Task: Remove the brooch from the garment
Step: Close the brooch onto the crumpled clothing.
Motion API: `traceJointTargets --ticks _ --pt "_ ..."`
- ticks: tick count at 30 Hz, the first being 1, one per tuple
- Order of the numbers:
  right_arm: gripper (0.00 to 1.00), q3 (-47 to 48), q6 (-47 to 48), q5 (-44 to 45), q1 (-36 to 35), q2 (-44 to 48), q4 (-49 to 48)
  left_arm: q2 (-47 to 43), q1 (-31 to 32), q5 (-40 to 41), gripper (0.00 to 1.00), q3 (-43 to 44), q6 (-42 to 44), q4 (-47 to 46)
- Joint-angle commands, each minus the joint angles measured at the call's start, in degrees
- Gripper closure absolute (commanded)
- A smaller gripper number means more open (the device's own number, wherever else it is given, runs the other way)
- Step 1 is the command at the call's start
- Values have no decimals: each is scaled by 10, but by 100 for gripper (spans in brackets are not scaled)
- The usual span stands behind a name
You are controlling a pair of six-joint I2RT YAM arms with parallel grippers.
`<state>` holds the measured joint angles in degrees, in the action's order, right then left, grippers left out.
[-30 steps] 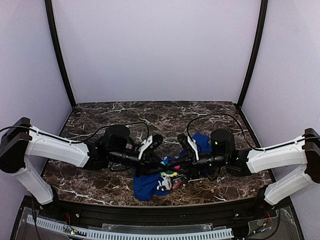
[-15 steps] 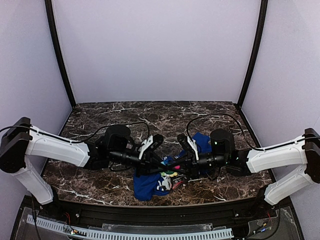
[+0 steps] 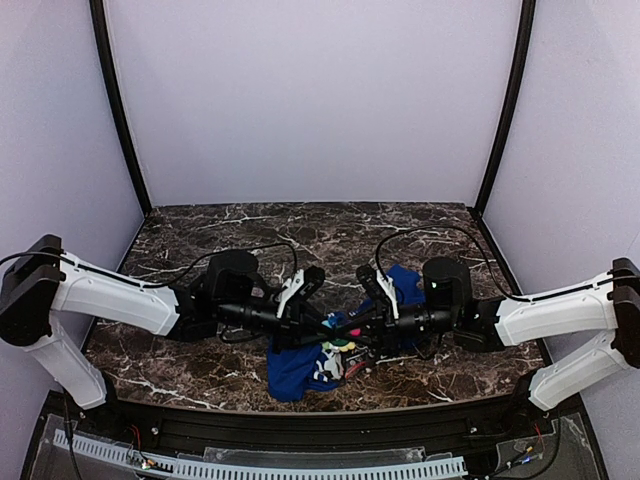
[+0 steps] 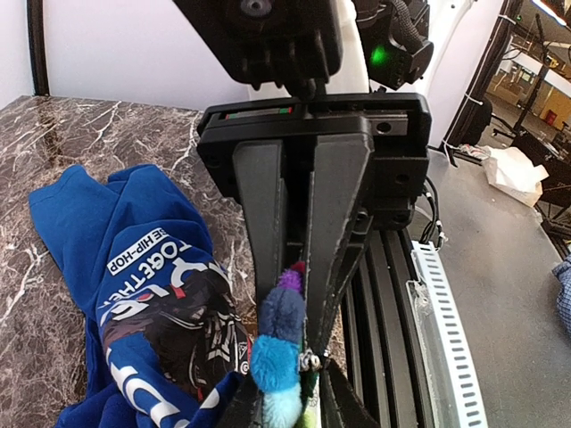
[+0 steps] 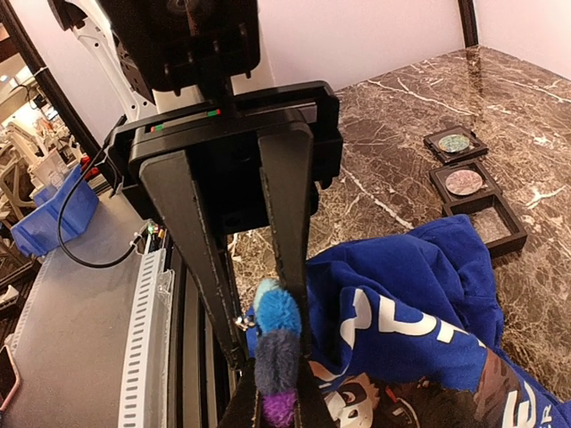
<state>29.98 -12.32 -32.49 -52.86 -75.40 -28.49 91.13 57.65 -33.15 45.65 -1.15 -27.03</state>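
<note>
Seemingly L gripper (image 4: pixel 284 407) & R gripper (image 5: pixel 275 407) jaws both pinch fuzzy blue/purple/teal brooch (image 4: pixel 278 343) beside blue garment (image 4: pixel 107 241).

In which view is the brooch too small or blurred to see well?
Top external: evenly lit, but the brooch is a tiny coloured speck. Left wrist: close and large, its fuzz slightly soft. Right wrist: likewise close; faint sheen on the marble table.

The dark, white-veined marble worktop (image 3: pixel 300 225) carries a crumpled blue garment (image 3: pixel 290 368) near its front edge — and three small square trays (image 5: pixel 467 181) in a row, just beside the cloth.
</note>
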Motion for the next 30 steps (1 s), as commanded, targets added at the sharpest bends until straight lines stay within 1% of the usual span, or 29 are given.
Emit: traceJointTargets --ticks 1,10,14,23,26,30 --pt "100 2 -9 24 -5 4 -44 -21 13 -18 81 -4 -7 -74" --pt "100 -1 -14 29 -3 5 -48 -29 13 -12 80 -17 -8 -90" --pt "100 0 -15 29 -3 4 -49 -31 13 -12 73 -17 -7 -91" --pt "100 0 -18 35 -1 3 -49 -32 14 2 69 -14 -7 -87" --pt "100 -1 -18 35 0 5 -50 -30 14 5 70 -14 -8 -87" --pt "100 -4 -17 29 0 7 -52 -28 13 7 76 -15 -8 -89"
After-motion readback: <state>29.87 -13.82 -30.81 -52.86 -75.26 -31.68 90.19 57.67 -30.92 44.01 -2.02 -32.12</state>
